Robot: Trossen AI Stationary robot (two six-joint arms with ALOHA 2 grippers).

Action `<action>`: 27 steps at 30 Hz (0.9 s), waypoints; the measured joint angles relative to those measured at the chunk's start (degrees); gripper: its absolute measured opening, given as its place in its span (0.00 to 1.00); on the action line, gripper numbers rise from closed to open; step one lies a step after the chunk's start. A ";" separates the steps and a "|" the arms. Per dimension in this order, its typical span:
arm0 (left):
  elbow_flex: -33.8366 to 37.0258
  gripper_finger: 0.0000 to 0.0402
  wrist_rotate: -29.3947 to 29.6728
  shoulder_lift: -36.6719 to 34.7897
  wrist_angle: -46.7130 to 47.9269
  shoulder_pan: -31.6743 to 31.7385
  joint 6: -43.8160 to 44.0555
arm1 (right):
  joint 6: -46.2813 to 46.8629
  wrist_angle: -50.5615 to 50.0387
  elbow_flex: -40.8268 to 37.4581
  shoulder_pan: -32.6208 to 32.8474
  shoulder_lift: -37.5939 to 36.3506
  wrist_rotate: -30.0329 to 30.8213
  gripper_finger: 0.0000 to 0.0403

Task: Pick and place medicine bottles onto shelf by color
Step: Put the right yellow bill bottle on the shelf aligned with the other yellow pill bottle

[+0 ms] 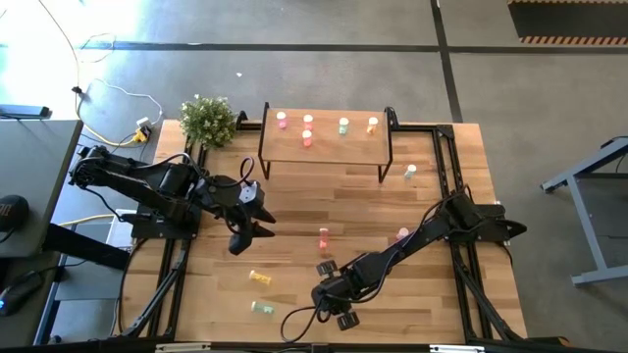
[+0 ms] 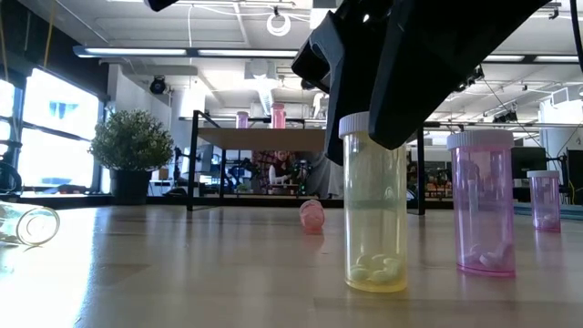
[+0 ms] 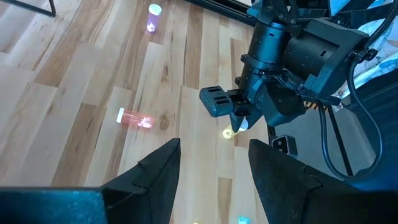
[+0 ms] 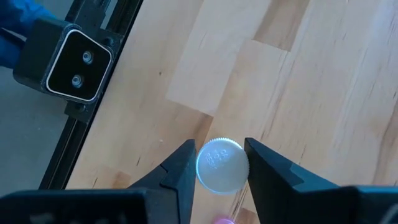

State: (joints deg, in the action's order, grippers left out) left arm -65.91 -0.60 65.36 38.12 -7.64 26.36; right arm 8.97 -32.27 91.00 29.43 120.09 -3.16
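A yellow medicine bottle (image 2: 375, 219) with a white cap stands upright on its base near the table's near edge. My right gripper (image 4: 222, 169) is shut on it from above. An upright pink bottle (image 2: 483, 205) stands just beside it, and another pink one (image 1: 323, 235) lies farther in. A yellow bottle (image 1: 260, 277) and a green one (image 1: 263, 308) lie at the near left. The shelf (image 1: 324, 145) at the far side carries pink, green and orange bottles. My left gripper (image 1: 247, 233) hangs open above the table's left middle, holding nothing. My right gripper pinches the yellow bottle's white cap (image 4: 205, 168) between its two fingers (image 4: 180, 171), one on each opposite side of the rim. The fingers slant steeply down from above. The bottle stands upright with its base (image 2: 375, 281) on the table.
A potted plant (image 1: 207, 120) stands at the far left corner. A green bottle (image 1: 409, 173) stands right of the shelf. Black frame rails (image 1: 446, 167) run along both sides of the table, and a small camera box (image 4: 73, 61) sits at the near edge.
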 joint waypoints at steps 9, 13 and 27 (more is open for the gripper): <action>0.00 0.45 0.00 0.00 1.56 0.00 -0.08 | 2.73 -0.30 0.00 0.00 -0.36 -0.16 0.28; 0.00 0.45 0.60 0.00 1.56 0.00 -2.13 | 4.75 -1.36 0.00 -0.30 -1.85 -0.24 0.27; -0.01 0.45 7.82 -0.02 1.87 0.92 -10.65 | 17.48 -5.92 0.00 -4.00 -11.99 11.64 0.27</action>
State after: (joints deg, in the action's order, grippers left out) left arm -65.91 7.22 65.34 39.98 -6.72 15.71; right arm 26.45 -38.19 91.00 25.44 108.10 8.48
